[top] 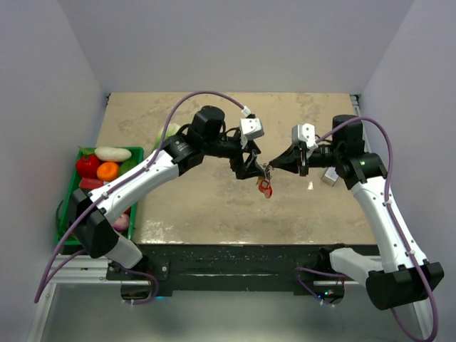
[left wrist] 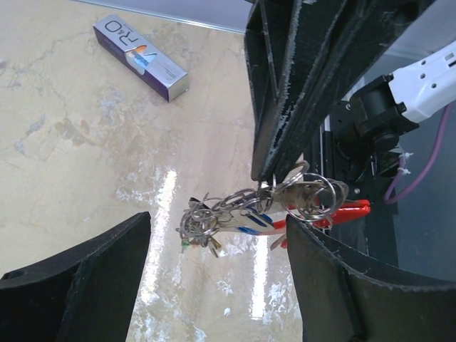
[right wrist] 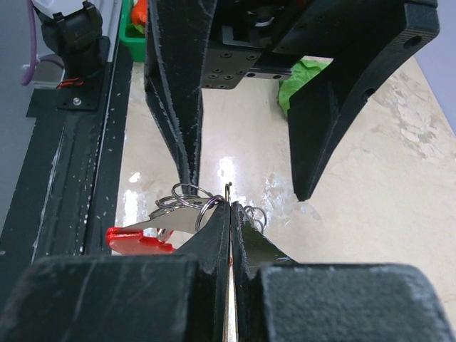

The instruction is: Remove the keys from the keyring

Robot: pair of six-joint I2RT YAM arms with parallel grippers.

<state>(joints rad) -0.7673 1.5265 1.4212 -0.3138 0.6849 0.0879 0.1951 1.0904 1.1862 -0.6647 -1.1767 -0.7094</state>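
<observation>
The keyring (left wrist: 313, 196) hangs in the air between my two grippers, with its red fob (left wrist: 345, 210) hanging below. The keys (left wrist: 203, 224) dangle in a tangle of small rings, beside a white-and-blue card (left wrist: 253, 222). My right gripper (right wrist: 231, 210) is shut on a thin silvery ring of the keyring (right wrist: 187, 196). Its red fob (right wrist: 139, 240) also shows in the right wrist view. My left gripper (left wrist: 217, 228) is open, its fingers (right wrist: 174, 100) standing either side of the bunch without touching it. In the top view the bunch (top: 265, 187) hangs above the table's middle, between the left gripper (top: 251, 169) and the right gripper (top: 274, 166).
A green basket (top: 70, 187) of vegetables stands at the table's left edge. A small purple-and-silver box (left wrist: 140, 57) lies on the table, to the right of the grippers in the top view (top: 329, 177). Something green (right wrist: 303, 80) lies behind the left arm.
</observation>
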